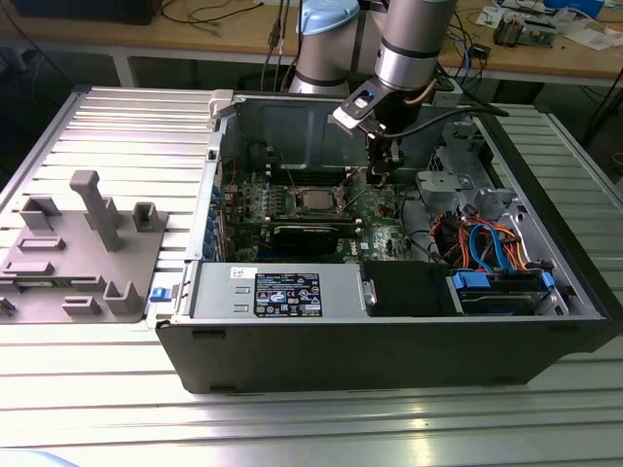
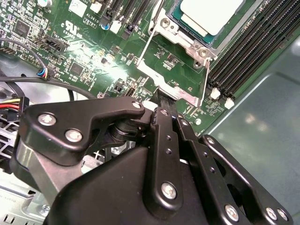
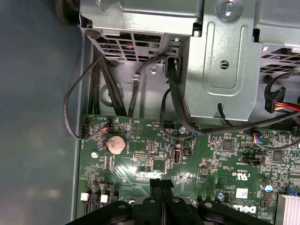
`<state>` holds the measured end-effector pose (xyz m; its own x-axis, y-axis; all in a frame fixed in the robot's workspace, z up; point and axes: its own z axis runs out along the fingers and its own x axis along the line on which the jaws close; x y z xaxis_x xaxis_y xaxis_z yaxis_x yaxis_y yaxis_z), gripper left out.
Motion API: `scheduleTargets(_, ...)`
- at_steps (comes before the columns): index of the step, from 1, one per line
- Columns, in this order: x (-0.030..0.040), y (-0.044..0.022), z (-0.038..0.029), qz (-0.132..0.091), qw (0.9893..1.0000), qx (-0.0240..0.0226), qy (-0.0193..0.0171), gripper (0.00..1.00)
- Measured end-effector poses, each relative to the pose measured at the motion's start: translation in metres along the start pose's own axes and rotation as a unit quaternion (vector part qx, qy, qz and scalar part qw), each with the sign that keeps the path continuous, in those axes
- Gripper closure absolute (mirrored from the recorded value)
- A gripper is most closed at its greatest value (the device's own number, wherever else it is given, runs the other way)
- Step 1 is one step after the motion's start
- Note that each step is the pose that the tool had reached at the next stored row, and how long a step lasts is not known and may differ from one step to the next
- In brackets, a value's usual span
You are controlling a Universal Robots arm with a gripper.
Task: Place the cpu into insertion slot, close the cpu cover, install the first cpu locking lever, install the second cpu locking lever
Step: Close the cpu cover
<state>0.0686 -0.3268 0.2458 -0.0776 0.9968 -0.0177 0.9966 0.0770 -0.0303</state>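
Pincer (image 2: 161, 101) closed, fingers together (nothing seen between them), tips at edge of the open cpu cover (image 2: 180, 93); cpu (image 1: 313, 201) sits in insertion slot (image 2: 190, 42), centre of exterior view.

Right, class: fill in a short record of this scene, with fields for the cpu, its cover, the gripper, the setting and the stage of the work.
cpu: silver face up, seated in the insertion slot
cpu cover: open, swung away from the slot
gripper: jaws shut, tips at the cover's free edge; contact unclear
setting: green motherboard inside an open computer case
stage: cpu placed; cover not yet closed
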Motion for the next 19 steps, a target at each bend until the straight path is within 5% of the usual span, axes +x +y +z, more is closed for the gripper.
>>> scheduleTargets(19,0.0007,-0.0089,0.0005,0.000,1.0000,0.0000,-0.0001,0.89)
